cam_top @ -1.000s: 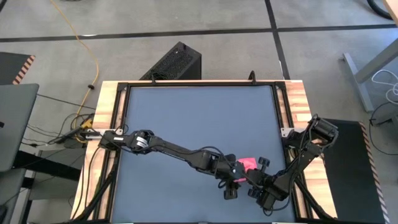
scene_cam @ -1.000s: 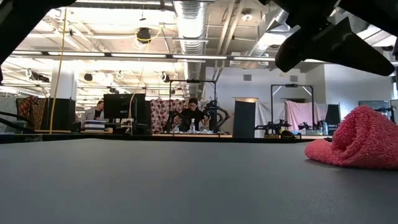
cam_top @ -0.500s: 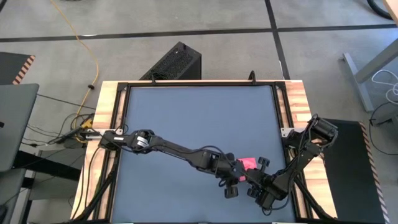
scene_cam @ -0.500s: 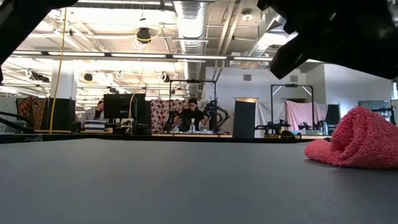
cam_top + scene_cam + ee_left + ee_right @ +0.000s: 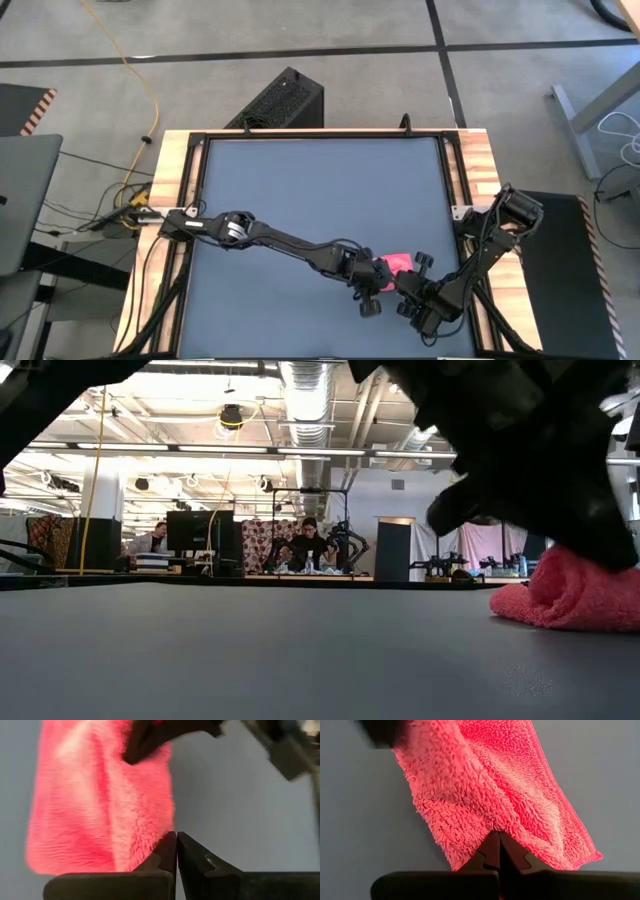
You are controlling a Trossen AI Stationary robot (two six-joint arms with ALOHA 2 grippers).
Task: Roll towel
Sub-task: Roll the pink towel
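Note:
The pink towel (image 5: 397,262) lies bunched on the dark grey table (image 5: 300,190), near its near right corner, and shows as a low heap in the low view (image 5: 575,595). My left gripper (image 5: 176,836) reaches across from the left and is shut at one end of the towel (image 5: 100,800). Its dark bulk (image 5: 520,490) sits on top of the heap. My right gripper (image 5: 499,836) comes from the near right and is shut at the opposite end of the towel (image 5: 490,775). My left gripper has its shut fingertips at the towel's side edge (image 5: 168,831), slanting down onto it. The fingertips hide how much cloth lies between them. The towel rests on the table. My right gripper pinches a pucker of cloth at the towel's near edge (image 5: 493,826), and the pile gathers toward its fingertips. The towel rests on the table, slack.
A wooden frame (image 5: 175,170) borders the table on the left and right. A black box (image 5: 285,100) stands on the floor beyond the far edge. The far and left parts of the tabletop are bare. People sit at desks (image 5: 310,545) in the room behind.
My left gripper has come down onto the towel: in the low view its dark bulk has dropped from above the heap to rest on it. The towel has stayed where it was.

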